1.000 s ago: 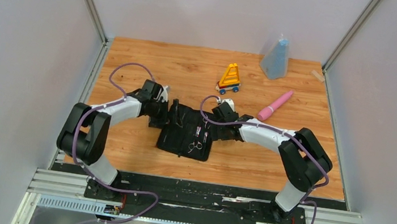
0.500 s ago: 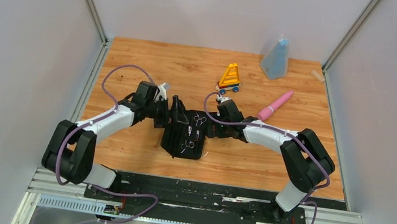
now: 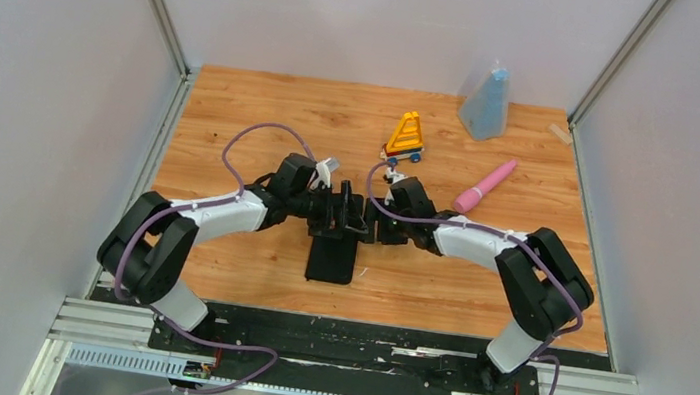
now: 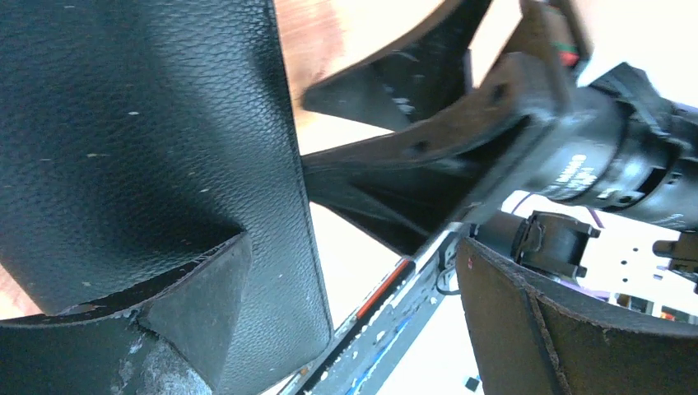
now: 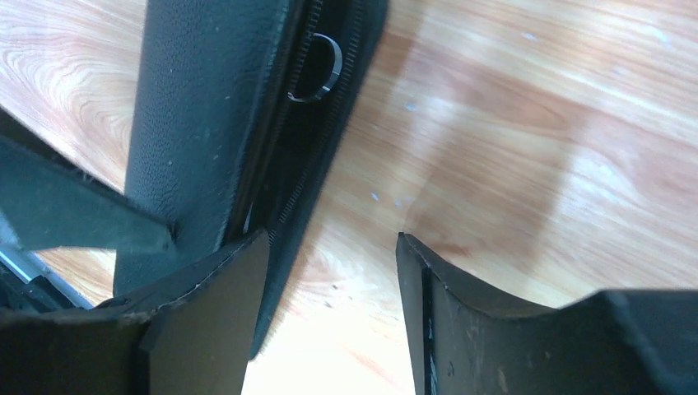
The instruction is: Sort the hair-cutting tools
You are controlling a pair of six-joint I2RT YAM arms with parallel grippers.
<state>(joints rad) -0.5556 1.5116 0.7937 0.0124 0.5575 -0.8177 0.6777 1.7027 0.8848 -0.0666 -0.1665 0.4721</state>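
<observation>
Top view. Both arms reach in over the middle of the wooden worktop (image 3: 235,113) and meet at a black case (image 3: 331,261). The case is folded to a narrow strip, its near end flat on the wood. The left claw (image 3: 342,212) and right claw (image 3: 373,226) face each other at the case's far end, very close together. The scissors and combs are hidden in this view. Well apart at the back: a yellow-orange toy on wheels (image 3: 405,139), a pink wand (image 3: 485,186) lying slantwise, and a blue-grey pouch (image 3: 486,103) near the corner.

Left wrist view. The case's grained flap lies folded over, nearly flat, and fills the left side. One finger (image 4: 197,313) presses against its face. The other finger is far off to the right, so the jaws are spread wide with nothing between them. The right claw shows just beyond.

Right wrist view. Jaws apart over bare wood. One finger (image 5: 206,321) lies against the case's outer face, and the other is clear of it. A silver ring (image 5: 317,70) shows in the zip gap. It is possibly a scissors loop or possibly a zip pull; I cannot tell.
</observation>
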